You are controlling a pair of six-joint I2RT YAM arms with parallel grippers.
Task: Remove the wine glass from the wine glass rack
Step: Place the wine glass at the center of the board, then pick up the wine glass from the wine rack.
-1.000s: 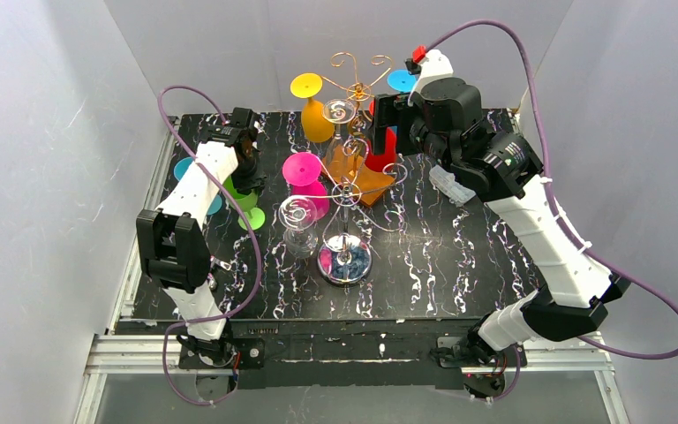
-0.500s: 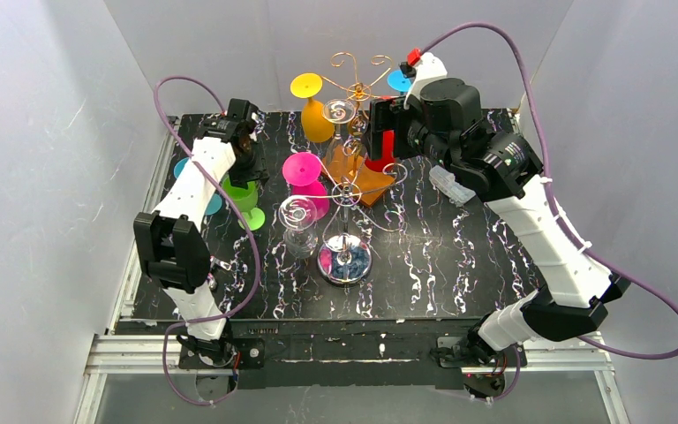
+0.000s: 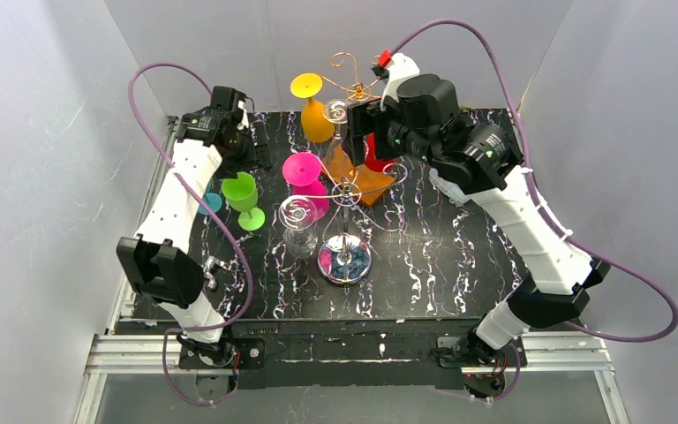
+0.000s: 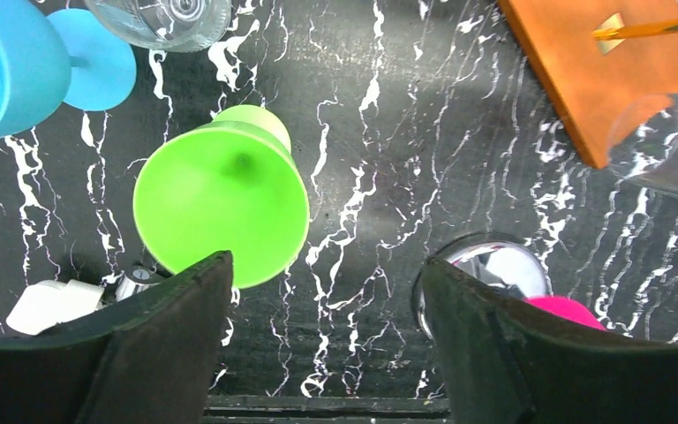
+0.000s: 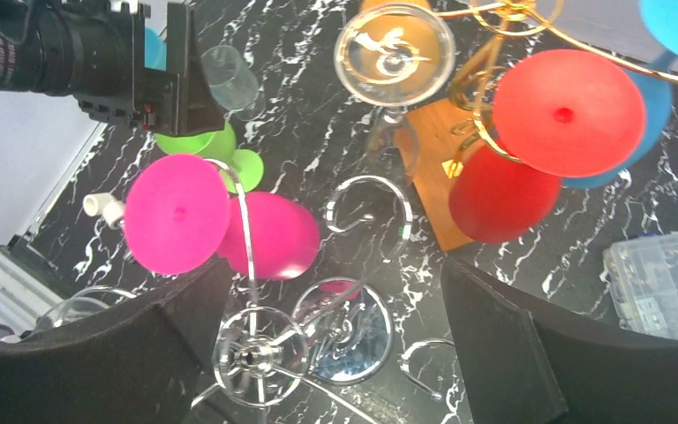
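Left wrist: left gripper (image 4: pixel 318 344) spread wide, nothing held, green glass (image 4: pixel 221 208) upright on the table (image 4: pixel 388 132) at its 10 o'clock; I have just let go of it. Right wrist: right gripper (image 5: pixel 335 353) also spread and empty. The red glass (image 5: pixel 569 110) hangs bowl-down on a gold rack (image 5: pixel 494 11) arm at 2 o'clock, and I take it as my likely target, though I can't be sure. Clear glass (image 5: pixel 395 53) hangs at 12, pink glass (image 5: pixel 177 214) at 9 on the chrome rack (image 5: pixel 252 353) right below me. Top view: gold rack at the table's 12 o'clock on the orange block (image 3: pixel 366 181), my right gripper up against its 3 o'clock side, glass not off yet. Risks: a finger snags a scroll wire and tips the thin rack; I bump the clear glass closing in; pulling straight up jams the foot in the hook.
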